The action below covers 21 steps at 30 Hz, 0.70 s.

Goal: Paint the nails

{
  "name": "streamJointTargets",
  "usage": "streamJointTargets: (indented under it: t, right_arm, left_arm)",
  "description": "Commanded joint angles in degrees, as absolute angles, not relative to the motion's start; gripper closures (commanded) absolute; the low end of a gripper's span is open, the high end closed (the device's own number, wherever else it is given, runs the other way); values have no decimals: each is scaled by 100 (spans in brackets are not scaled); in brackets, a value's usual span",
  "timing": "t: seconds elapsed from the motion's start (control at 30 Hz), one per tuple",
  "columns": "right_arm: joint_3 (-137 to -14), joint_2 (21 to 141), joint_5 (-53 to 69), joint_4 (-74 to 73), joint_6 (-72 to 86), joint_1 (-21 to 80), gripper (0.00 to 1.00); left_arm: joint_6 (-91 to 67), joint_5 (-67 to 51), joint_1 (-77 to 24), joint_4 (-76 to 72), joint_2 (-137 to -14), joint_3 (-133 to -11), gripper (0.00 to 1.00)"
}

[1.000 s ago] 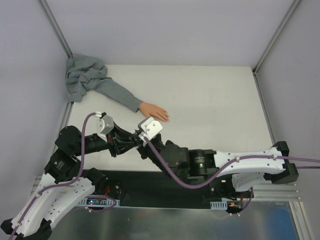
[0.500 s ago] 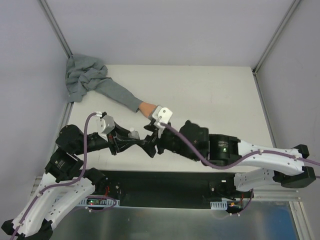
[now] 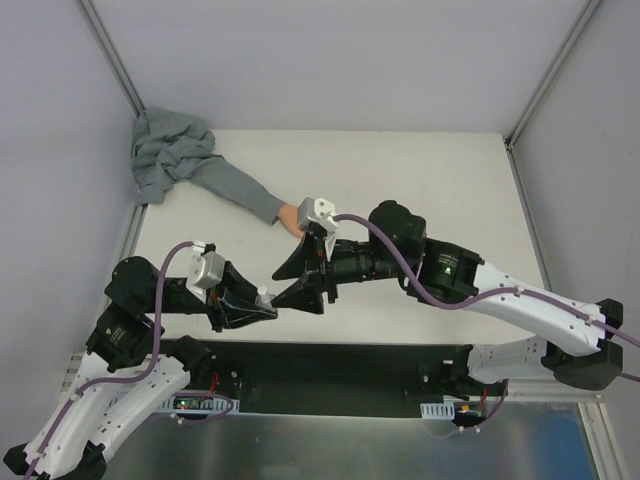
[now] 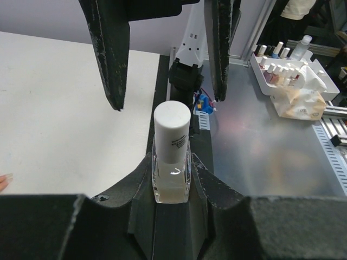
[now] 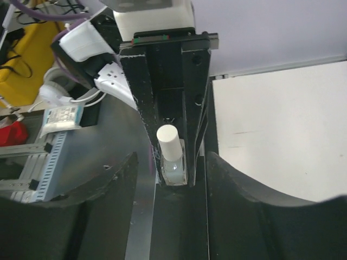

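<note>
My left gripper [image 4: 172,187] is shut on the clear glass body of a small polish bottle [image 4: 172,157] with a white cap, held near the table's front edge [image 3: 262,298]. My right gripper [image 3: 286,286] faces it, open, its fingers [image 4: 111,54] spread either side of the cap without touching. In the right wrist view the bottle [image 5: 172,154] stands ahead of that gripper [image 5: 171,181]. The fake hand [image 3: 290,215] lies behind in its grey sleeve [image 3: 235,188]. My right wrist covers the nails.
A crumpled grey cloth [image 3: 165,155] fills the back left corner. Metal frame posts [image 3: 110,50] rise at both back corners. A black strip [image 3: 330,375] runs along the near edge. Off the table stands a white tray [image 4: 271,67] of polish bottles.
My right gripper has opened and moved slightly toward the table's front edge while its arm swung round. My left gripper has pulled the bottle slightly nearer.
</note>
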<state>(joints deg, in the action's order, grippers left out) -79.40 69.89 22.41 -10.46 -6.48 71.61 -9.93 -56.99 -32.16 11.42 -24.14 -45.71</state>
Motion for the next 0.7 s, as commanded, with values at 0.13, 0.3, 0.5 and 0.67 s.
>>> streamJointTargets:
  t: [0.13, 0.3, 0.5, 0.67]
  right_arm:
    - [-8288, 7523, 3674, -316, -264, 7023, 52]
    - [-8350, 7664, 3832, -132, -211, 7014, 61]
    - [-8288, 7664, 3762, -18, -211, 6996, 71]
    - [-8113, 7550, 3543, -26, -255, 7005, 99]
  left_arm:
    - [-1213, -6214, -3199, 765, -2426, -4720, 100]
    - [-1239, -6275, -3199, 730, -2417, -4729, 100]
    - [-1248, -6223, -3199, 712, -2417, -4720, 100]
    - [-1309, -5899, -3199, 721, -2435, -4772, 100]
